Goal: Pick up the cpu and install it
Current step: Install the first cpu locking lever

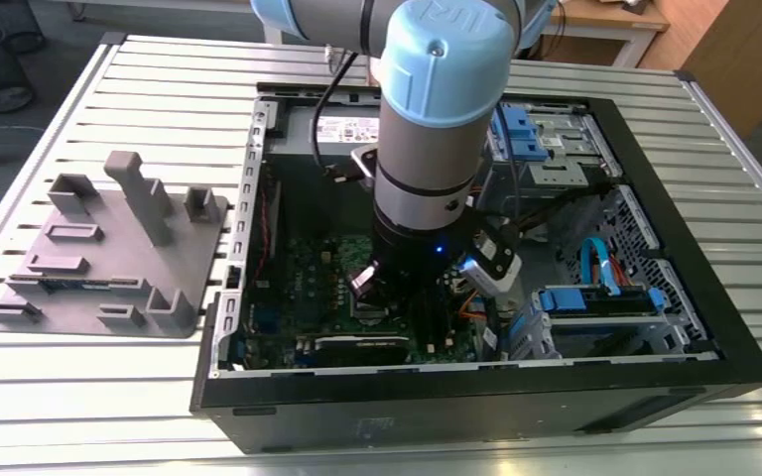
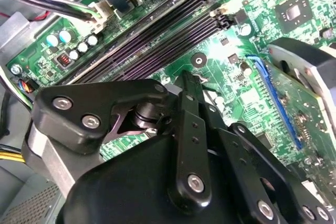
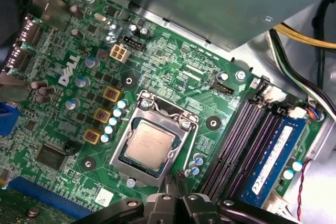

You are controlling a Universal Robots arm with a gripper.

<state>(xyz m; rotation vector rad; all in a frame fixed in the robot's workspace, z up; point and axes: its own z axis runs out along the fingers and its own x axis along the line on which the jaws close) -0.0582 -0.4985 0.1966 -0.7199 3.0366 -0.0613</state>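
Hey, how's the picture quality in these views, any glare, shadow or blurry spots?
In the first wrist view the cpu sits sharp and evenly lit in its socket, with soft glare on its metal top. In the second wrist view the tool looms dark and close while bright glare washes the motherboard behind it. In the exterior view the arm shadows the case interior.

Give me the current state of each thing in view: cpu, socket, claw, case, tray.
cpu: lying flat in the socket, not held.
socket: retention frame around the chip, top uncovered.
claw: down inside the case, just beside the socket, holding nothing.
computer case: lying on its side, side panel off.
grey tray: on the table beside the case.
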